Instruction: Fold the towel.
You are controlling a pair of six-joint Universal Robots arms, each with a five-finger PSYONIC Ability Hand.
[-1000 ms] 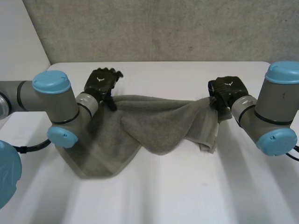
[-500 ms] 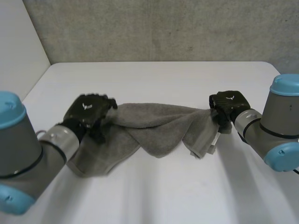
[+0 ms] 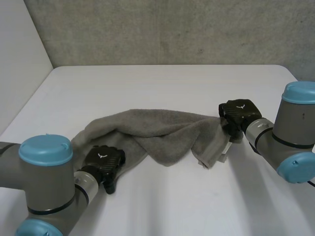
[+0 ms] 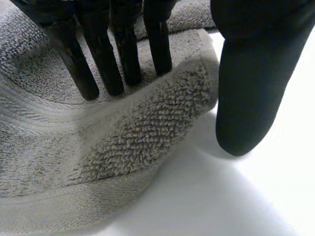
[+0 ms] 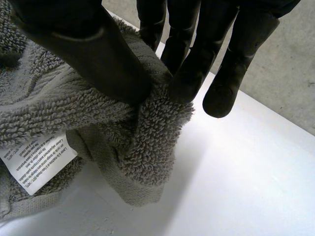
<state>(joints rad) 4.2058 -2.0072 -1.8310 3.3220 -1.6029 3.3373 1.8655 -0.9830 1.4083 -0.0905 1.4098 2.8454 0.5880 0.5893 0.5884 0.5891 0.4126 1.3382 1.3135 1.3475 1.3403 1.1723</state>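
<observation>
Brought back from the far side of the table point(image 3: 172, 81) since a second ago, the left hand point(image 3: 102, 163) is now set low toward the near left corner, and the towel's left end has stayed about where it was. The right hand point(image 3: 239, 114) has hardly been shifted and is kept close to the right edge.

The towel point(image 3: 157, 132) is left as a bunched, twisted band from the near left across the middle of the table to the right edge, with a loose lobe sagging toward the near edge. One end corner is pinched in the right hand between thumb point(image 5: 93, 54) and fingers point(image 5: 197, 64), a white care label point(image 5: 37, 164) hanging just below. At the other end, the towel's edge lies between the left hand's open fingers point(image 4: 78, 64) and thumb point(image 4: 251, 88); it is not yet gripped.

That edge could be lost if the cloth is pulled taut before the left hand is closed on it, and the towel's end would be left behind. Because the band is twisted, any fold made now would probably be set crooked, with the lobe trapped inside. Thick pile could also be snagged on a fingertip at release.

The table is seen to be white, smooth and bare apart from the towel. It is backed by a rough grey wall point(image 3: 172, 29), with a paler wall at the left.
</observation>
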